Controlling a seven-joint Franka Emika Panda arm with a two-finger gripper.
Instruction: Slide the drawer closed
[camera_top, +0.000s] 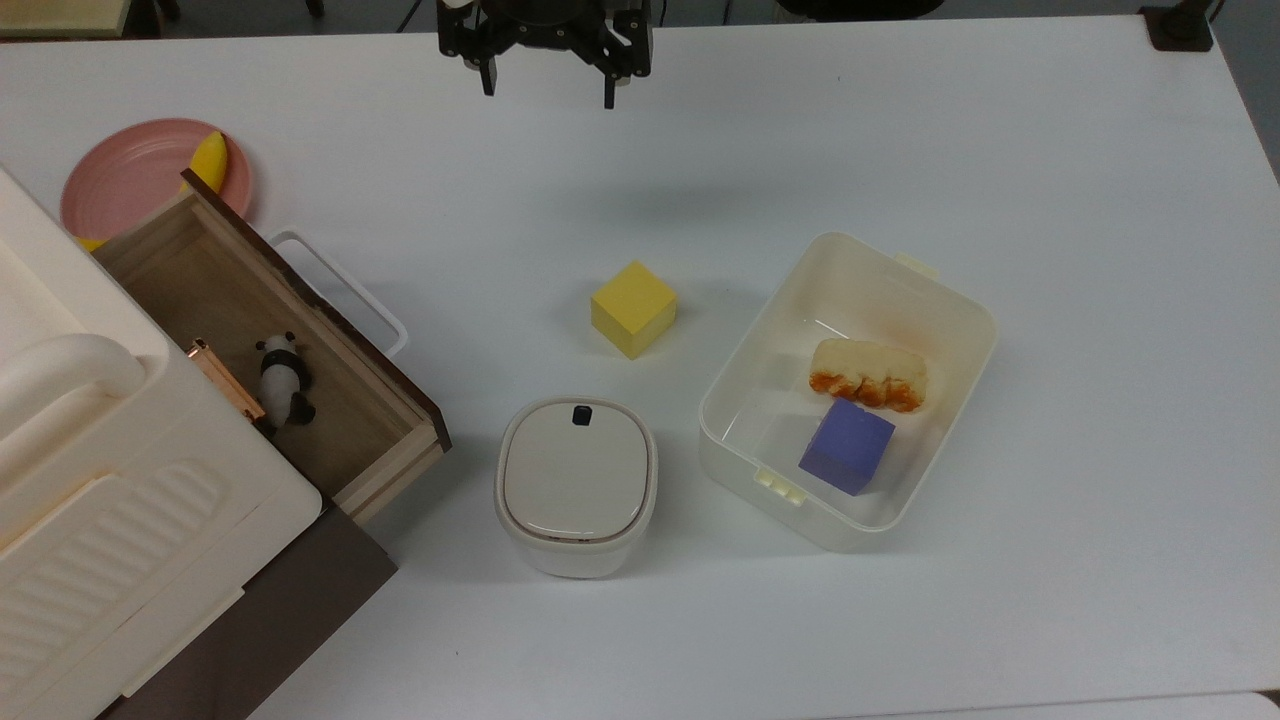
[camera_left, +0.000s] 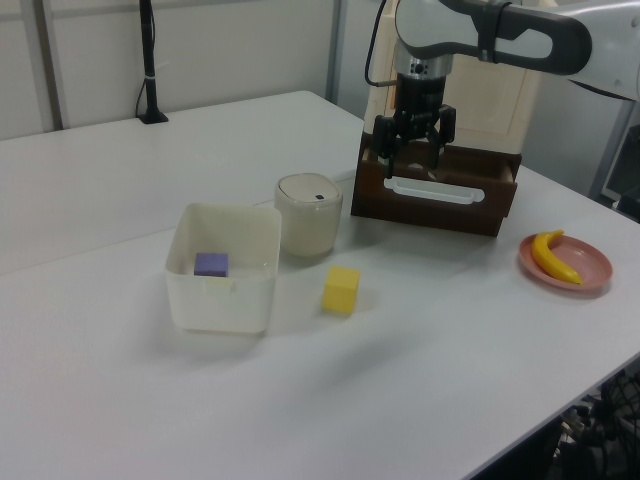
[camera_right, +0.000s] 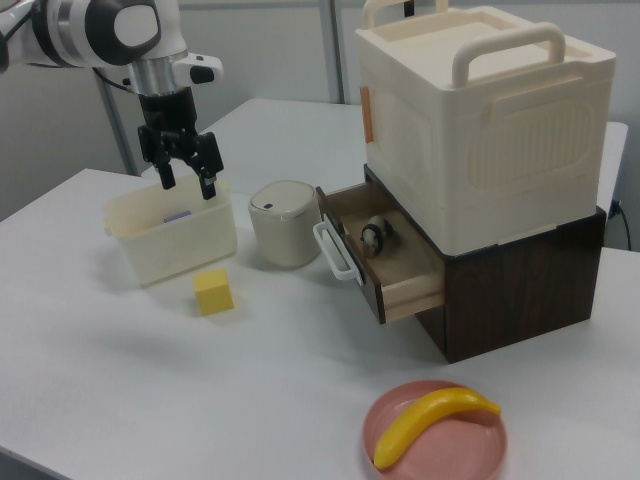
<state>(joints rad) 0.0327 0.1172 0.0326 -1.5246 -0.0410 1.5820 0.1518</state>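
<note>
Spanning the top view, the white counter (camera_top: 1050, 150) carries a dark brown cabinet (camera_top: 90, 480) at eight o'clock. Its drawer (camera_top: 270, 350) stands pulled out toward the centre, white handle (camera_top: 345, 290) leading, a small panda figure (camera_top: 283, 378) inside. The white bin (camera_top: 850, 390) sits at four o'clock, a lidded container (camera_top: 577, 487) at six, a yellow cube (camera_top: 633, 308) centrally. At twelve o'clock the tool (camera_top: 545, 85) hangs released, fingers spread, grasping nothing.

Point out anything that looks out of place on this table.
The drawer stands pulled out of the dark brown cabinet, with a small panda figure lying inside. Nothing looks spilled or damaged.
</note>
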